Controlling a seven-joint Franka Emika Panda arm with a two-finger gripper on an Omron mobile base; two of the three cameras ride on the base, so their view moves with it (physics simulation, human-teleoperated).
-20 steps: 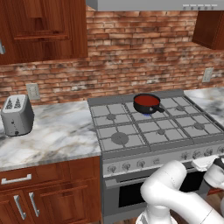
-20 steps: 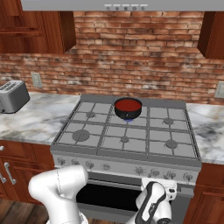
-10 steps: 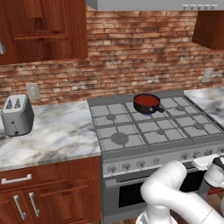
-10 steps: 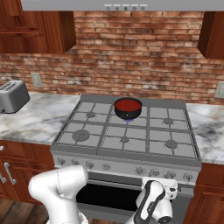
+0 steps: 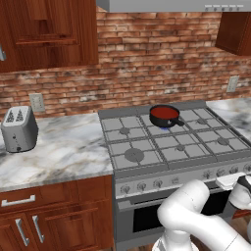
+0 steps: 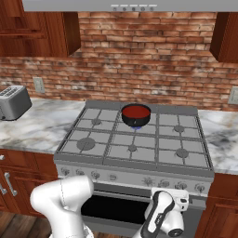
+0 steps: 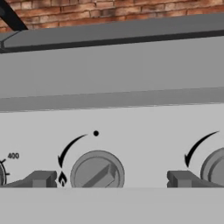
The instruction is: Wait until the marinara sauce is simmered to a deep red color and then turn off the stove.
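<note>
A brick-walled kitchen with dark wood cabinets and a marble countertop [image 5: 68, 147] frames the stove [image 6: 135, 165], which sits between the countertop's two stretches. The marinara sauce [image 6: 136, 111] fills a small black pan [image 5: 164, 116] on the middle burner of the back row, near the stove's rear edge; it already reads as a solid, fairly deep red, and a blue flame shows under the pan, so the burner looks lit. The claw [image 7: 111, 179] hangs low before the stove's front panel, jaws spread fully wide and holding nothing, framing a round knob [image 7: 97, 170] whose bar sits tilted. Judging by this, the waiting seems about over; turning the knob off remains undone.
</note>
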